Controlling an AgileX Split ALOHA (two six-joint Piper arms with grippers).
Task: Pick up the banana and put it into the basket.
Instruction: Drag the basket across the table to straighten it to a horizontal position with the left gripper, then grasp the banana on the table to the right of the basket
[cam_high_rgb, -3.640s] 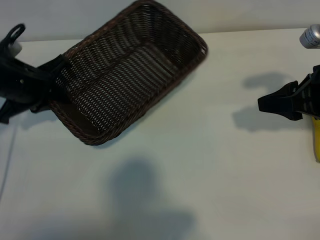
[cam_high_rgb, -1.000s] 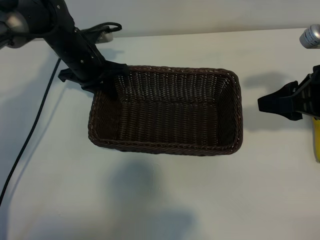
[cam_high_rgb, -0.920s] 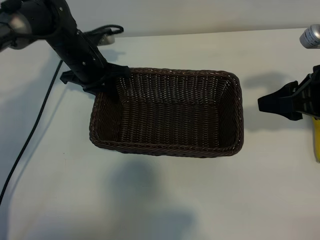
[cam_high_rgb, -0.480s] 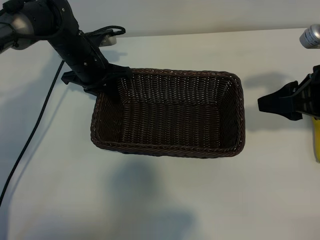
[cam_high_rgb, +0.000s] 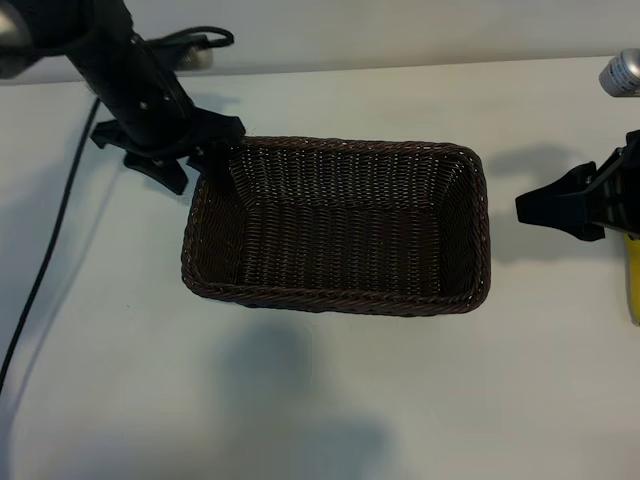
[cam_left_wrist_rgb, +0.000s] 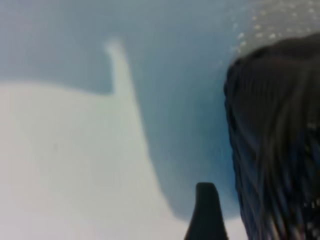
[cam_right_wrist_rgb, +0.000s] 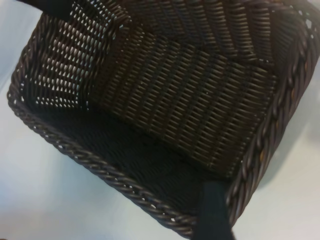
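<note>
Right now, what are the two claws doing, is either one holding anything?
Left gripper: open, holding nothing, at the basket's far-left corner.
Right gripper: holding nothing, parked beyond the basket's right end; the banana lies behind it.

1. The basket (cam_high_rgb: 336, 228) sits on the tabletop (cam_high_rgb: 300, 400), about mid-way between the two arms, its long side running left to right.
2. The left tool (cam_high_rgb: 190, 160) hangs at the basket's far-left corner, one finger outside the rim, the other just over it.
3. A cable (cam_high_rgb: 45, 270) trails from the left arm along the tabletop's left side toward the near edge.
4. The right tool (cam_high_rgb: 530, 207) is to the right of the basket, apart from it, pointing toward it.
5. The banana (cam_high_rgb: 633, 280) lies at the right edge of the exterior view, partly under the right arm, well apart from the basket.
6. The right arm's wrist camera is at the far right.
</note>
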